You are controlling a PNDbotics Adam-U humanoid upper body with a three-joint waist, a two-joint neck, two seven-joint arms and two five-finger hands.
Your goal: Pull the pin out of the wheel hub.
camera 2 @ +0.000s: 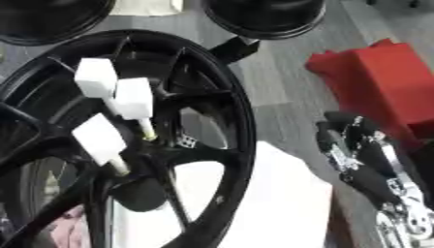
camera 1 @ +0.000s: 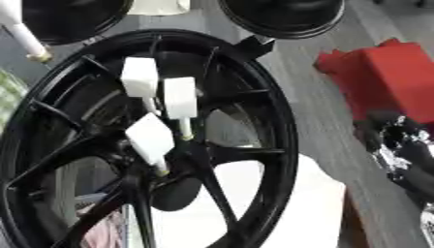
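Right eye view shows my right robot hand (camera 2: 364, 160) hanging right of the wheel hub (camera 2: 127, 145), fingers relaxed, apart from the white-handled pins (camera 2: 100, 140).

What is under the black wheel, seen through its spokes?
Through the black wheel spokes a white sheet shows at lower right and grey floor beyond. At lower left something pinkish shows; the rest is covered.

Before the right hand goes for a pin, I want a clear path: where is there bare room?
Free: the grey floor strip between the wheel rim and the red block, above the right hand. Crowded: the hub, where three white-handled pins cluster among black spokes.
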